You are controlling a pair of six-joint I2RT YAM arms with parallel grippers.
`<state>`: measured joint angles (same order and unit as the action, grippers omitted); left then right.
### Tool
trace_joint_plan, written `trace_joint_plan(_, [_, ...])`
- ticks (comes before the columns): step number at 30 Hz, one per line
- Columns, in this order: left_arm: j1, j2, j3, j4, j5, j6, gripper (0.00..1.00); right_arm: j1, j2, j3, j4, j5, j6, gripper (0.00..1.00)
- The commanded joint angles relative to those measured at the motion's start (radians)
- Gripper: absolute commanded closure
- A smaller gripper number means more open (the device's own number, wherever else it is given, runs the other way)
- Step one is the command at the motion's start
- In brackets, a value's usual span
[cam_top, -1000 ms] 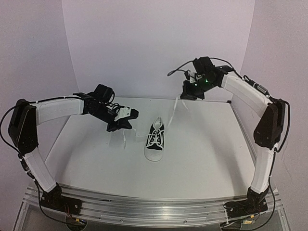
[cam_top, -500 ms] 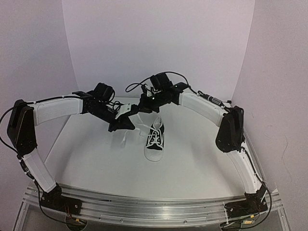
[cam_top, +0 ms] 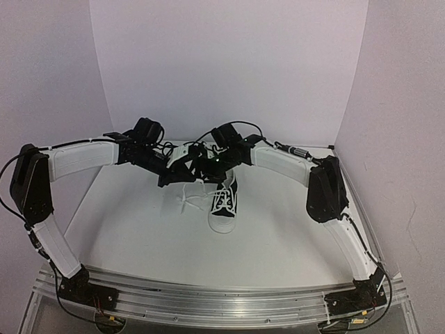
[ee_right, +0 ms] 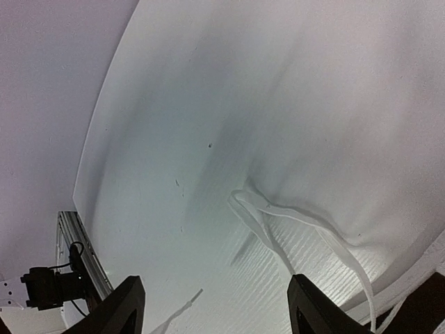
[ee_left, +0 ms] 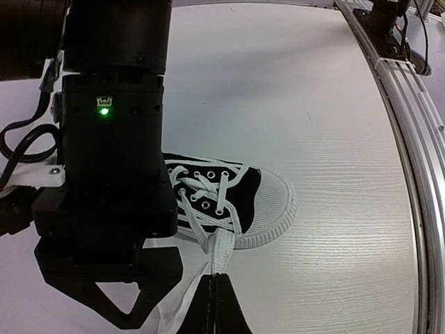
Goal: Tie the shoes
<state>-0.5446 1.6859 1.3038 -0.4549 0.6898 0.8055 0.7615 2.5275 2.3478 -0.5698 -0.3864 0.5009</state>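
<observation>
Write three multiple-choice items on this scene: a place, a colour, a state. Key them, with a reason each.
1. Where is the sneaker?
A) on the table, between the arms
B) lifted in the air
C) inside a box

2. What colour is its toe cap?
A) black
B) red
C) white

3. How is the left end effector?
A) wide open
B) shut on a lace
C) shut on the sole

Key: 1 A, it rests on the table; 2 C, the left wrist view shows it white; 3 B, it pinches the lace.
</observation>
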Motion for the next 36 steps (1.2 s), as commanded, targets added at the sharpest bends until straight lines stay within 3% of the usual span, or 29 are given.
trace_joint_plan(1, [0.036,-0.005,0.005,0.091,-0.042,-0.051,1.0,-0.041,-0.166,0.04,0.034,0.079,-0.045,0.28])
trace_joint_plan(4, [0.052,0.023,0.01,0.141,-0.092,-0.06,1.0,-0.045,-0.252,0.005,0.041,0.151,-0.099,0.29])
trace_joint_plan(7, [0.06,0.054,0.01,0.187,-0.125,-0.064,1.0,-0.034,-0.364,-0.154,0.098,0.145,-0.183,0.34])
trace_joint_plan(13, [0.095,0.115,0.029,0.248,-0.206,-0.074,1.0,0.077,-0.584,-0.733,0.516,0.121,-0.389,0.39])
trace_joint_plan(16, [0.107,0.123,0.01,0.267,-0.224,-0.059,1.0,0.122,-0.558,-0.859,0.707,0.091,-0.466,0.41])
trace_joint_plan(23, [0.138,0.152,0.022,0.321,-0.282,-0.082,1.0,0.155,-0.3,-0.641,0.686,0.105,-0.555,0.45])
trace_joint_plan(29, [0.139,0.161,0.013,0.334,-0.286,-0.056,1.0,0.154,-0.154,-0.524,0.64,0.224,-0.546,0.44])
trace_joint_plan(33, [0.139,0.164,0.016,0.327,-0.271,-0.054,1.0,0.154,-0.064,-0.408,0.534,0.282,-0.543,0.43])
trace_joint_plan(36, [0.139,0.165,0.023,0.318,-0.253,-0.058,1.0,0.155,-0.012,-0.343,0.452,0.29,-0.561,0.49])
